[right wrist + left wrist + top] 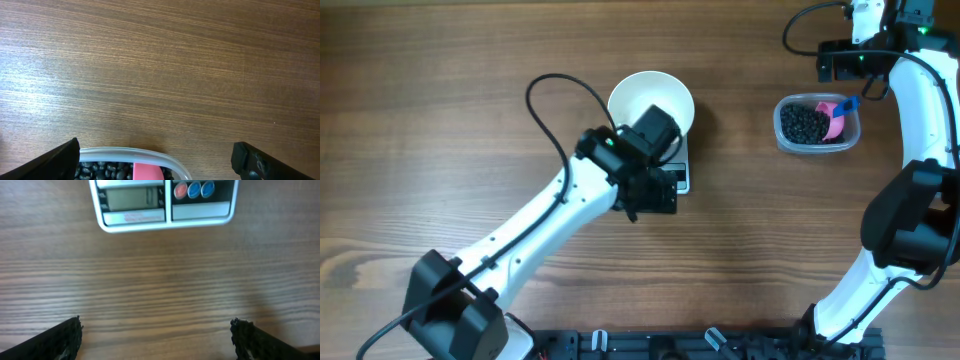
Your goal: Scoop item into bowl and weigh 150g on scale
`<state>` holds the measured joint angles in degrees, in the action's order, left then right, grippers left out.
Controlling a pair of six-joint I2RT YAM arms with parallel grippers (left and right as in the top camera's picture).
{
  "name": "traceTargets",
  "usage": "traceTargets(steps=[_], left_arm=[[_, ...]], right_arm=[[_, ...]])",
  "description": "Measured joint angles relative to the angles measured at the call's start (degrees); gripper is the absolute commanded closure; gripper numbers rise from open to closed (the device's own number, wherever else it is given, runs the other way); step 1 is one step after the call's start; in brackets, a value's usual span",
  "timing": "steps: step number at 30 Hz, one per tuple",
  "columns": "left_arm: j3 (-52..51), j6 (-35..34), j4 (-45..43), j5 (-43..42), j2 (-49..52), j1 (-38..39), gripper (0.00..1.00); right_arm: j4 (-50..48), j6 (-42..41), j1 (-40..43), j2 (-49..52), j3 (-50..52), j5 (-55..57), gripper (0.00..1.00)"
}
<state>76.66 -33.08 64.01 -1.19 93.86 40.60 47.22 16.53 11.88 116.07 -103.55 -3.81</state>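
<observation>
One bowl (645, 100), one scale (165, 206), one tub (783, 126) of beans (803, 123), one scoop (835, 119); left gripper (156, 330), right gripper (156, 151), jaws wide.

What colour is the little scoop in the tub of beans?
The scoop is pink with a blue handle. The overhead view shows it best.

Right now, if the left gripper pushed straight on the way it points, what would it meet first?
Probably the bare wooden table, just short of the display edge of the small flat white rectangular scale. The left gripper is open with nothing between its fingers. Depth is hard to judge here.
</observation>
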Motion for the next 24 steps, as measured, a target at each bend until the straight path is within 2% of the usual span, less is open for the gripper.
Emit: traceTargets(steps=[14,17,21,24], left_arm=[[-2.21,-2.80,-6.27,6.27,0.50,0.87,0.00],[-2.21,-1.42,-6.23,6.47,2.64,0.24,0.00],[-2.21,2.29,-5.99,2.58,2.80,-5.86,0.00],[-2.21,3.26,-6.75,1.27,2.80,-5.64,0.00]], right_arm=[[0.02,0.00,-0.02,0.00,0.00,0.00,0.00],[0.02,0.00,0.00,0.00,0.00,0.00,0.00],[0.02,0.00,-0.02,0.00,0.00,0.00,0.00],[0.02,0.00,-0.02,0.00,0.00,0.00,0.00]])
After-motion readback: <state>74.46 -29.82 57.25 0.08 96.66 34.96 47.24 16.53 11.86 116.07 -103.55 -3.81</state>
